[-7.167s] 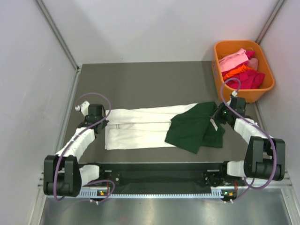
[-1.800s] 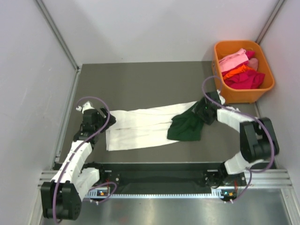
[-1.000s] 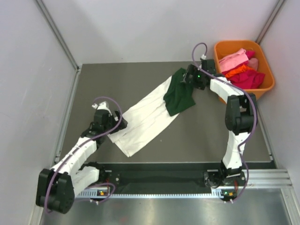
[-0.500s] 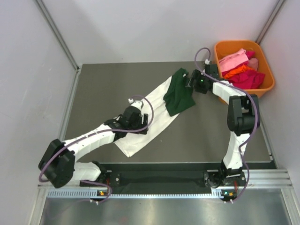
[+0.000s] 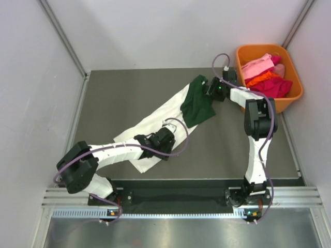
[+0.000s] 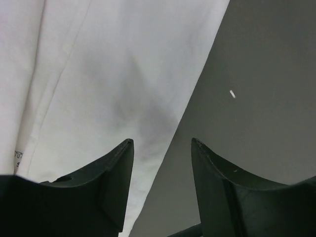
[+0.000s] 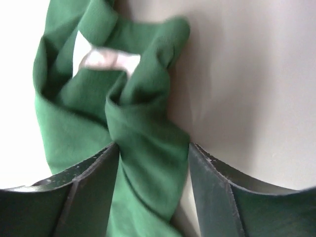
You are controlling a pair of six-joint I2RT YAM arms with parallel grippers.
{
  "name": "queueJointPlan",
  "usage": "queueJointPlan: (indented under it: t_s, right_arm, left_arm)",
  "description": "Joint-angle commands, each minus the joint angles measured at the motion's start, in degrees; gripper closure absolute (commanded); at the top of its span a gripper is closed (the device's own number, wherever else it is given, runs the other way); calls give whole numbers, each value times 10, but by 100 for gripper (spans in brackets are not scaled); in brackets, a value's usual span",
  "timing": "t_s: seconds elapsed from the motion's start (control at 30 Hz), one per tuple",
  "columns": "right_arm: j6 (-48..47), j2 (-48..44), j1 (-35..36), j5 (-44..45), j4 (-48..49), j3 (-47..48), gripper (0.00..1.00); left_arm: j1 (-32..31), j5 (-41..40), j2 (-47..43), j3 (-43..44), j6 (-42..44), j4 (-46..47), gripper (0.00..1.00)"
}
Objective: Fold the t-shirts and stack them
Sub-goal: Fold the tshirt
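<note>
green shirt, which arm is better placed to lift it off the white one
Right. The right fingers straddle a bunched fold of the green shirt; the left fingers hang over the white shirt at its near edge, away from the green.

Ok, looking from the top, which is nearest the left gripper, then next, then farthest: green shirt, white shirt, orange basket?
1. White shirt, right under the left gripper.
2. Green shirt, farther back, rightward.
3. Orange basket, far right corner.

Dark grey table (image 5: pixel 129 93): white t-shirt (image 5: pixel 155 121) stretched 7-to-1 o'clock, green t-shirt (image 5: pixel 196 103) bunched on its far end, orange basket (image 5: pixel 283 103) at 2 o'clock.
</note>
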Motion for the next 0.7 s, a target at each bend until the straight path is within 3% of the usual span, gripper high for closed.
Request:
queueJointPlan:
  t_s: [0.0,0.1,0.23,0.33,0.37,0.4,0.5,0.67]
  right_arm:
    - [0,30,-2,9,6,33,43]
    - [1,41,-1,9,5,47,49]
    - [3,51,-1,11,5,66,57]
    - [2,59,-1,9,2,80,63]
    - [2,61,0,8,-1,86,66]
    - [1,68,1,6,-3,91,69]
    - [-1,89,2,2,-23,129,75]
    - [-7,132,0,-29,-66,219,76]
  left_arm:
    - [-9,-20,17,21,7,-20,45]
    - [-11,-37,50,29,-1,-35,46]
    - [-11,-47,91,33,-15,-41,60]
    - [-11,-39,109,38,-17,-43,77]
    - [-11,-33,113,41,-17,-43,92]
    - [-11,-21,116,43,-19,-44,99]
    - [-11,13,122,49,-35,-34,100]
    - [-22,143,136,55,-96,38,100]
